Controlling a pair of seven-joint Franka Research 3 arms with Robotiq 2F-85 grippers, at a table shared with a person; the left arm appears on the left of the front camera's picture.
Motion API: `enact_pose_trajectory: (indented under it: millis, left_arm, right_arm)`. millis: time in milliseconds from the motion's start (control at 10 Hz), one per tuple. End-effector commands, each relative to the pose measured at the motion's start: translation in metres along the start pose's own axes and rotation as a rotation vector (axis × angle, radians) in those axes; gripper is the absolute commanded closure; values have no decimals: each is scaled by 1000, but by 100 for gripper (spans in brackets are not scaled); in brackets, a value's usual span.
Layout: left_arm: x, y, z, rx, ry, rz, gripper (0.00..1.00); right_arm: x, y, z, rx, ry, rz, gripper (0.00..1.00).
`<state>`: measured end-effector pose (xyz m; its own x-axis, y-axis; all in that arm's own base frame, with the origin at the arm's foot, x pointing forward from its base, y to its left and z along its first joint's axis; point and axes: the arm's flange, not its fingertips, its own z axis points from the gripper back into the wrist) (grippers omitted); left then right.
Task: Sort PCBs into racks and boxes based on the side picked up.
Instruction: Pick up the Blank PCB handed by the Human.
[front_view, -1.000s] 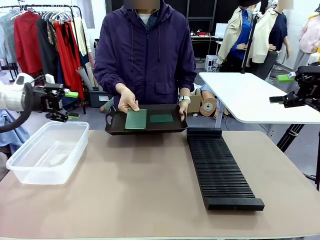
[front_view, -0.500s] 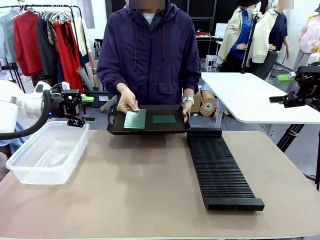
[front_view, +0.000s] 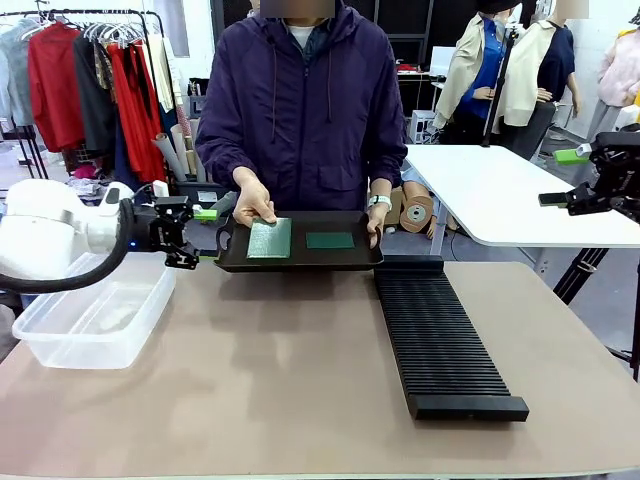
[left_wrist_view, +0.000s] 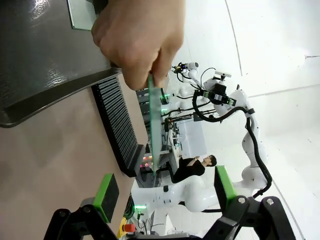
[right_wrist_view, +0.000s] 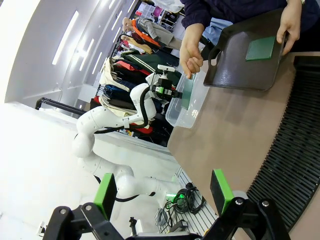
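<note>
Green pads on the black left claw (front_view: 207, 237); just ahead of it, a pale speckled-green PCB (front_view: 269, 238) and a darker green PCB (front_view: 330, 240) against the black tray (front_view: 300, 262). Beyond the claw the rack (front_view: 435, 340) is black, finely striped; beside the claw, the tub (front_view: 90, 310) is clear.

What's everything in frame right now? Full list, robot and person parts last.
PCBs: 2, green; paler PCB hanging from the person's fingers, darker PCB lying flat on the tray.
tray: 1, black; held by the person at the table's far edge.
rack: 1, black, slotted; right half of the table.
tub: 1, clear; left side of the table.
table: 1, tan.
white table: 1; behind, at right.
garments: several, red and dark; on a rail, back left.
left gripper: open; just left of the tray, facing the paler PCB.
right gripper: open; raised beyond the table's right side.
hands: 2; one hand pinches the paler PCB, other hand grips the tray's right edge.
</note>
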<state>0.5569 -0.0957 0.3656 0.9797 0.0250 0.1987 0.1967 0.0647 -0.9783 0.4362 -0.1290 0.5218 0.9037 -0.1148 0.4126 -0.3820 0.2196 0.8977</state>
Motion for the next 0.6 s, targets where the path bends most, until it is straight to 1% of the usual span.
enact_pose_trajectory:
  millis: [0, 100, 200, 500]
  left_arm:
    - [2, 9, -15, -12, -32, -37, 0]
    - [4, 11, -26, -14, -27, -30, 0]
    - [6, 13, -35, -25, -45, -38, 0]
    - [12, 16, -53, -61, -56, -31, 0]
  right_arm:
    - [1, 2, 0, 4, -1, 2, 0]
    - [1, 2, 0, 4, -1, 2, 0]
    - [1, 2, 0, 4, -1, 2, 0]
    - [1, 2, 0, 4, -1, 2, 0]
